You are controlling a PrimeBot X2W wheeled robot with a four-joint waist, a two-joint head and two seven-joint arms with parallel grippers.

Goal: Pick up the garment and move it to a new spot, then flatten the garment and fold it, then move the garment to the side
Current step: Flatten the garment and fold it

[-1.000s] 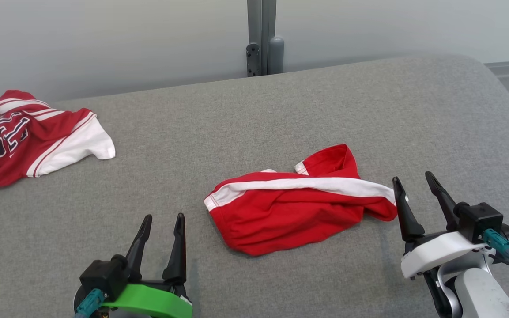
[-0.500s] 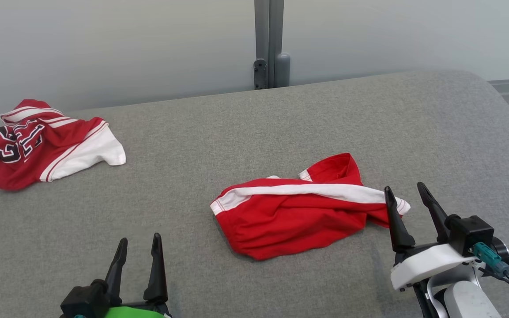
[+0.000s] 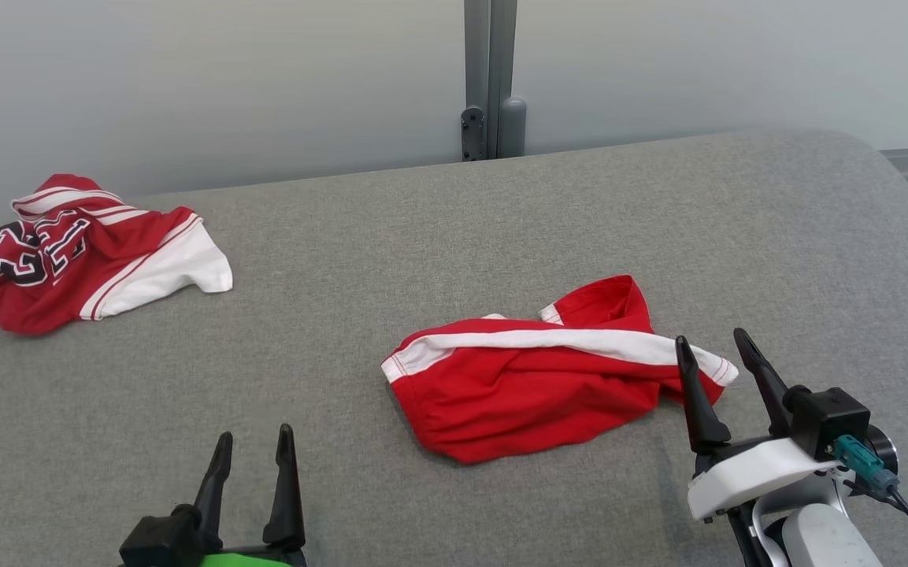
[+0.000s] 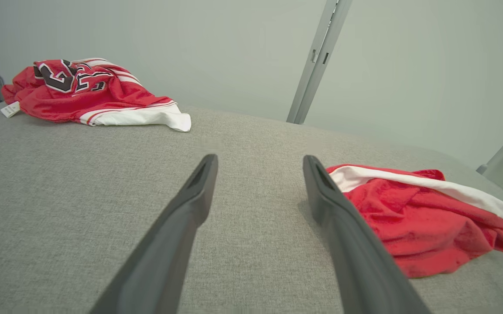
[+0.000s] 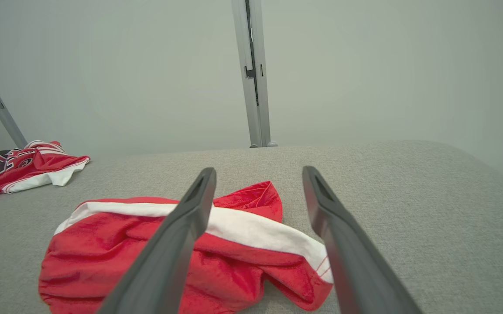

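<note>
**Item 1, task garment.** Crumpled red knit garment with a broad white band [image 3: 532,386], lying bunched a little right of centre on the grey fabric-covered counter [image 3: 501,220]. You should find it light, soft and limp. It will sag and drape once lifted, and the cloth may drag on the textured cover. The best hold looks to be the white-banded edge at its right end, or the hemmed white corner at its left, where the layers are thicker. Pinch through all the folds so that a single layer does not slip free.

**Item 2, right end effector [image 3: 710,337].** Fingers spread wide and empty. In the head view its tips stand over the garment's right end, but you cannot tell whether they touch.

**Item 3, left end effector [image 3: 255,431].** Fingers likewise apart, holding nothing, above bare counter to the garment's left and well apart from it.

**Item 4, not for handling.** Rumpled red and white numbered jersey [image 3: 91,260] at the far left.
</note>
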